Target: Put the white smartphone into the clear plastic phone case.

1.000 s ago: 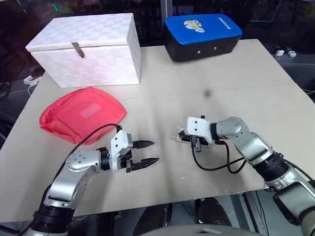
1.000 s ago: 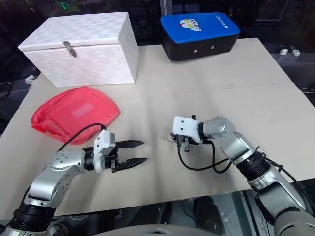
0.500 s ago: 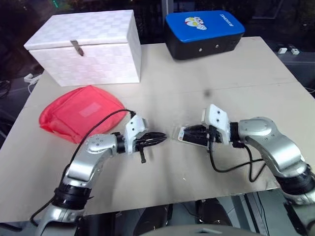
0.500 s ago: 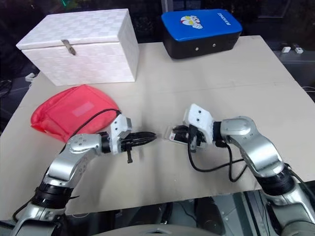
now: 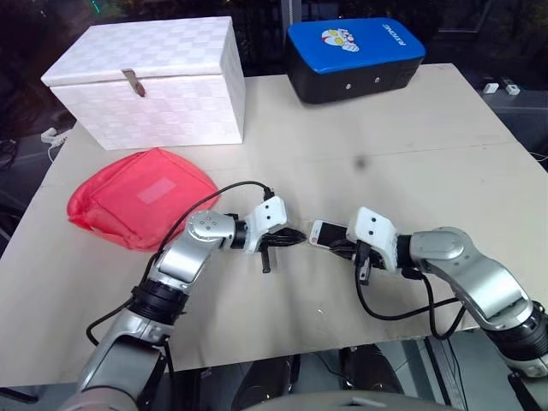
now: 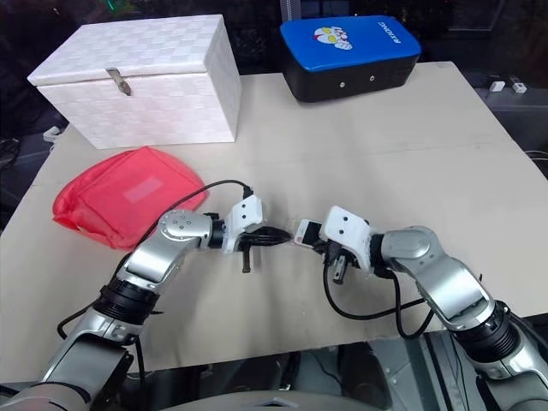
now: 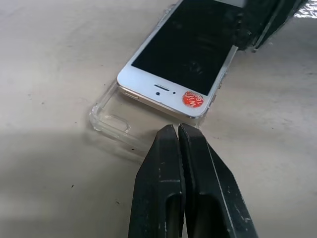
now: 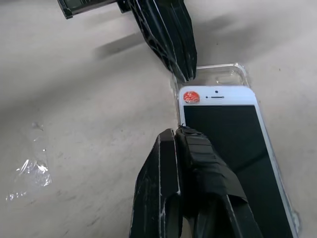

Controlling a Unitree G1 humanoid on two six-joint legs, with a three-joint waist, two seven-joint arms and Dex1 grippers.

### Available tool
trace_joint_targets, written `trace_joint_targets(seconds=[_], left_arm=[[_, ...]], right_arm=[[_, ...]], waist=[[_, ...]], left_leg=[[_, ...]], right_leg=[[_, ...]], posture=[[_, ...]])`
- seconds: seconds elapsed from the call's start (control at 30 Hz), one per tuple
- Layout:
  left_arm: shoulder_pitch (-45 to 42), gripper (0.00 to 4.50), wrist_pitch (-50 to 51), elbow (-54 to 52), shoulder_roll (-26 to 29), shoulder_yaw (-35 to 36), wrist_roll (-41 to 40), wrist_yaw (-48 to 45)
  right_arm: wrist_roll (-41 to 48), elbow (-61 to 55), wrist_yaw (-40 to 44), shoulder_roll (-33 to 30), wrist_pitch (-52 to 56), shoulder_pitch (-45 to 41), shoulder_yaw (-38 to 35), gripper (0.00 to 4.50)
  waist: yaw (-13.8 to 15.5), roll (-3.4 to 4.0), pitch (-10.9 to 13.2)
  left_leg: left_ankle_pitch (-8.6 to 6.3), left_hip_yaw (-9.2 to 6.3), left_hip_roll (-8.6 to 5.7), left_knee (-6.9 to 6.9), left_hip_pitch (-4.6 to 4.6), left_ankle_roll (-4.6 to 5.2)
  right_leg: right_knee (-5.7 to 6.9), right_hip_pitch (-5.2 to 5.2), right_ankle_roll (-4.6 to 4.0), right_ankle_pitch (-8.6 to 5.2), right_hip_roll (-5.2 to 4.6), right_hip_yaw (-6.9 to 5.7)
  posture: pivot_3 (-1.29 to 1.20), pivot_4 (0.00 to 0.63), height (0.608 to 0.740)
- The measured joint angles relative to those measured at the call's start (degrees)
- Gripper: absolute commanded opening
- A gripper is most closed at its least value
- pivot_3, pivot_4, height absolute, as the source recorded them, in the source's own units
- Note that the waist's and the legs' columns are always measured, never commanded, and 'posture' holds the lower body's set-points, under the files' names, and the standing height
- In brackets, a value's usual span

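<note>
The white smartphone [image 7: 183, 59] lies screen up on the clear plastic phone case [image 7: 110, 121] at the middle of the table. A red round sticker sits near the phone's earpiece. The case's end with its cut-out sticks out past that end of the phone. My left gripper [image 7: 177, 130] is shut, with its tips at the case's rim beside the sticker corner. My right gripper [image 8: 179, 133] is also shut, its tips resting on the phone's long side edge with nothing between them. In the head view the two grippers meet at the phone [image 5: 323, 229] from left [image 5: 299, 241] and right [image 5: 344, 248].
A red pouch [image 5: 141, 195] lies to the left. A white lidded box [image 5: 154, 81] stands at the back left and a blue-topped black case [image 5: 353, 50] at the back. The table [image 5: 428, 145] has open surface on the right. A scrap of clear film [image 8: 32, 173] lies near the phone.
My left gripper has shut and moved right up to the case's end. My right wrist has rolled and drawn back a little, staying on the phone.
</note>
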Motion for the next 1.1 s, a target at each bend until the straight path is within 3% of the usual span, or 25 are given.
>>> trace_joint_targets(seconds=[0.33,0.53,0.67,0.83,1.1], left_arm=[[2.4,0.05,6.0,-5.9,1.5,-0.5,-2.2,-3.6],[3.3,0.05,8.9,-9.9,1.9,5.7,-6.1,-1.0],[3.7,0.05,7.3,-8.7,1.4,8.0,-4.5,3.9],[1.6,0.05,5.5,-4.1,-1.1,6.1,-0.9,7.3],[-2.5,0.05,4.2,-1.3,-1.1,1.1,1.1,2.2]], right_arm=[[2.5,-0.1,0.9,-0.6,0.6,-0.1,-1.2,0.00],[4.9,-1.1,0.2,0.7,1.3,-2.9,-3.0,0.00],[4.3,1.1,-0.1,1.1,0.2,-4.2,-2.6,0.00],[2.1,5.1,0.0,1.6,-2.3,-5.7,-0.6,0.00],[-0.2,7.8,0.5,1.3,-3.8,-6.7,0.6,0.00]], waist=[[0.0,-0.03,0.0],[-0.1,-0.06,0.0],[0.1,-0.06,0.0],[0.3,-0.10,0.1],[0.0,-0.10,0.1]], left_leg=[[0.00,-0.01,0.00,0.00,-0.01,0.00],[0.00,-0.01,0.00,0.01,0.00,0.00],[0.00,0.01,0.00,0.02,0.01,0.00],[0.00,0.01,0.00,0.03,-0.01,0.00],[0.00,0.01,0.00,0.03,-0.01,0.00]], right_leg=[[0.02,0.00,0.00,0.00,0.01,0.01],[0.02,0.00,0.00,0.00,0.01,0.01],[0.01,0.01,0.00,0.00,0.00,0.00],[0.01,0.00,0.00,0.00,0.00,-0.03],[0.02,0.00,0.00,0.00,0.00,-0.03]], posture=[[0.00,0.150,0.740],[0.00,0.150,0.740],[0.00,0.150,0.740],[0.00,0.150,0.740],[0.00,0.150,0.740]])
